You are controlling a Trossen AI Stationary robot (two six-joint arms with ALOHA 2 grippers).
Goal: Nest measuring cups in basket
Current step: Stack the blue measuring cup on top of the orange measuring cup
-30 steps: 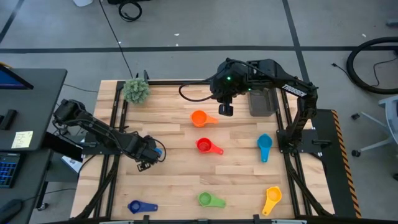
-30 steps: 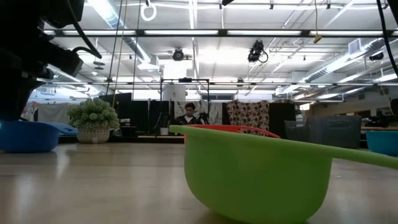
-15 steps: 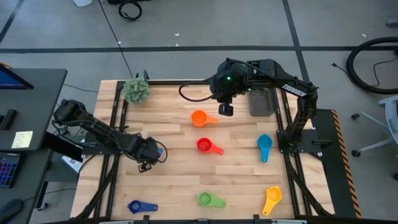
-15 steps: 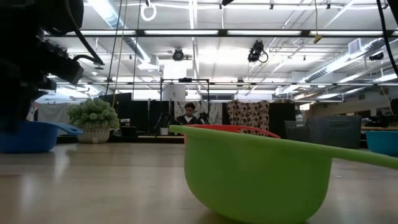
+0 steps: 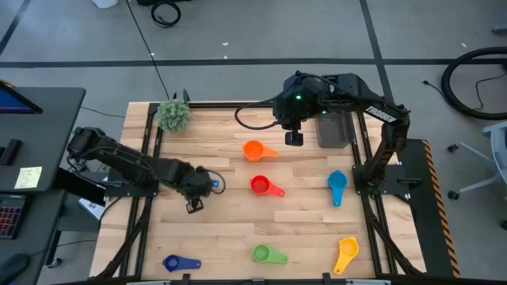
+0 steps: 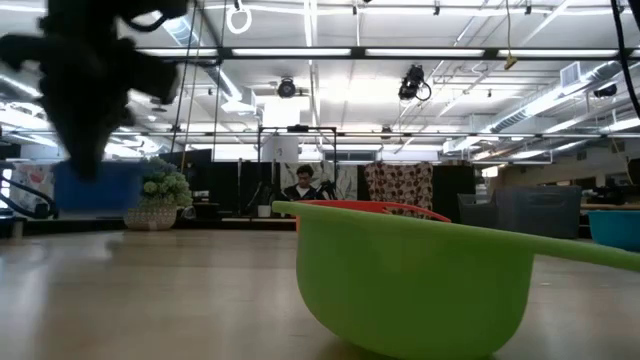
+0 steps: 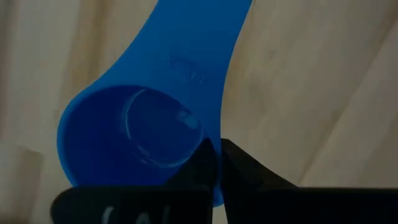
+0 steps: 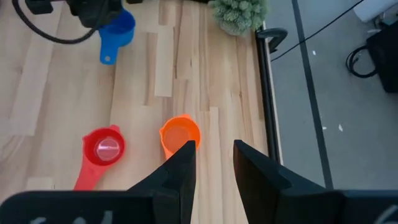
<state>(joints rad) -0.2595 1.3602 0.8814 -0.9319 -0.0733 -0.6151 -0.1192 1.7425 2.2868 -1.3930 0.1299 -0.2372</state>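
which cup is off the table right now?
The blue cup in the left gripper: the fingers are shut on its rim, and the low view shows it lifted. The orange, red and green cups lie loose on the wood.

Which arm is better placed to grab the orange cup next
Right. The right gripper hangs open well above the orange cup, near the basket. The left gripper already holds a blue cup.

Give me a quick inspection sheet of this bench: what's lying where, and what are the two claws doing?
Surface: wooden table, bare between items.
Job's things: orange, red, light blue, green, yellow and dark blue cups loose; basket at the far right.
Clutter: fuzzy plant ball.
Grippers: left end effector shut on blue cup; right end effector open, above the orange cup.
Cables: black cable by the right arm.
Surroundings: person far behind.
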